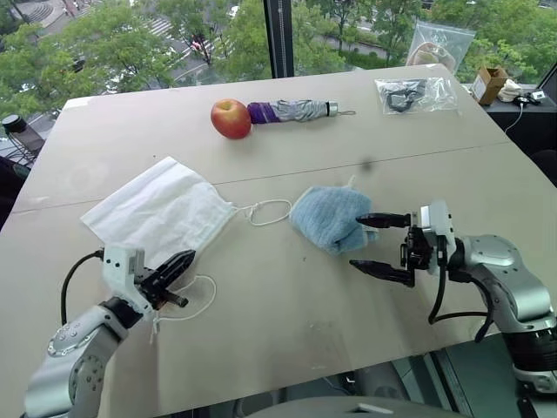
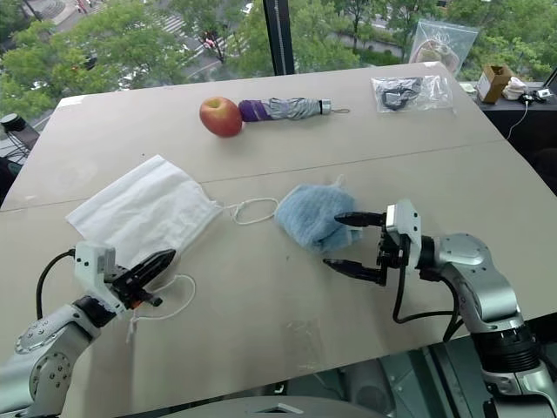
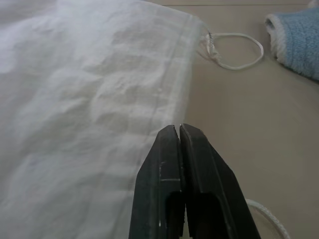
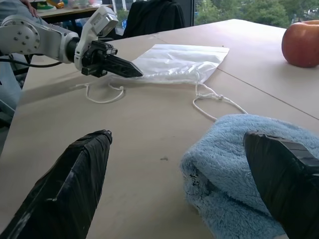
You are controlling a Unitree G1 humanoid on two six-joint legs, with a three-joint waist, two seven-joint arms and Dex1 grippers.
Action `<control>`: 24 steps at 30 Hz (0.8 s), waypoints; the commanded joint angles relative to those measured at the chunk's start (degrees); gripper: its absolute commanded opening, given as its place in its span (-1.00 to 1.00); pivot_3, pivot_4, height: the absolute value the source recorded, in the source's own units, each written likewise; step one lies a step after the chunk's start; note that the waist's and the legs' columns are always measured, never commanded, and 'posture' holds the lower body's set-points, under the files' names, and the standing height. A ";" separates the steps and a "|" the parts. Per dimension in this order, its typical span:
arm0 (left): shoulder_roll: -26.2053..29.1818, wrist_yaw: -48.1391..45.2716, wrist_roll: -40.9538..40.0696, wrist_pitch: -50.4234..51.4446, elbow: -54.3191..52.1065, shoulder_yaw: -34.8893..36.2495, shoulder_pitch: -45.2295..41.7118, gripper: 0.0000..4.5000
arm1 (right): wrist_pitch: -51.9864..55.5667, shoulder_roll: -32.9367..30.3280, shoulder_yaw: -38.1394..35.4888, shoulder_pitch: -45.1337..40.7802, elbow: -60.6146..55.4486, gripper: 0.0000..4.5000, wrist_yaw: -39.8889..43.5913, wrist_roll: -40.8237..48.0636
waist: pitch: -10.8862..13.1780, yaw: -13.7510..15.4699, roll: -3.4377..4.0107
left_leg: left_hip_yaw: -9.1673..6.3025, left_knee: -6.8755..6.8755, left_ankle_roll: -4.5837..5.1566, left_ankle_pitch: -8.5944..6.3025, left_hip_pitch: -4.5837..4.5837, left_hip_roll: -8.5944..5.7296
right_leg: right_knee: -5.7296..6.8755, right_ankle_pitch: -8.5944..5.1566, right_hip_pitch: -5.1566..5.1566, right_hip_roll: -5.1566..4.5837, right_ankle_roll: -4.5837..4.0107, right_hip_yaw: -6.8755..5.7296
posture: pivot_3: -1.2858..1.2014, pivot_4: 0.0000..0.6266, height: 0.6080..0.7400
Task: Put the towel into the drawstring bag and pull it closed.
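Note:
The white drawstring bag (image 1: 161, 209) lies flat at the left of the table. One cord loop (image 1: 270, 212) trails from it toward the towel, and another (image 1: 204, 300) lies near the front edge. My left gripper (image 1: 190, 257) is shut, its tips at the bag's near hem (image 3: 174, 99); I see nothing pinched between them. The light-blue towel (image 1: 331, 218) sits bunched at mid-table. My right gripper (image 1: 356, 239) stands open around the towel's near right end: one finger hovers above the terry (image 4: 239, 149), and the other is beside it over bare table.
A red apple (image 1: 231, 118) and a folded purple-grey umbrella (image 1: 296, 111) lie at the back of the table. Clear plastic zip bags (image 1: 416, 94) and a small cardboard box (image 1: 490, 84) sit at the back right. The table's front edge runs just under both arms.

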 commanded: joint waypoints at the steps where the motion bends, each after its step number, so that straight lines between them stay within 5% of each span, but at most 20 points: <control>1: 1.69 0.34 0.83 -1.24 -1.86 1.08 -1.98 -0.43 | -1.59 0.47 0.13 -0.64 -0.89 1.00 -0.59 -0.21 | 0.01 0.09 0.01 | -0.01 0.00 0.00 0.00 0.00 0.00 | 0.00 0.00 0.00 0.00 0.00 -0.01 | 0.03 -0.52 1.00; 3: 3.25 0.38 2.84 -2.22 -2.19 0.39 -4.02 -0.07 | -1.69 0.65 0.24 -0.74 -0.77 1.00 -0.77 -0.32 | 0.00 0.18 -0.01 | -0.04 0.00 0.00 0.00 0.00 0.00 | 0.01 0.00 0.00 0.00 0.00 -0.04 | 0.03 -0.52 1.00; 10: 6.64 0.63 9.41 -4.46 0.07 -4.57 -13.01 -0.07 | -2.00 0.68 0.67 -1.56 -0.40 1.00 -1.43 -0.93 | 0.00 0.07 0.00 | -0.02 0.00 -0.01 0.00 0.00 -0.06 | 0.01 0.14 0.01 0.00 -0.14 -0.02 | 0.03 -0.52 1.00; 24: 9.55 -2.67 19.40 -12.79 7.58 -9.27 -14.97 -0.07 | -1.74 -0.10 0.46 -0.58 -1.67 1.00 -2.04 -0.79 | 0.02 -0.02 -0.01 | 0.00 -0.06 -0.01 0.00 -0.03 -0.04 | 0.00 0.22 -0.06 -0.01 0.00 -0.01 | 0.03 -0.52 1.00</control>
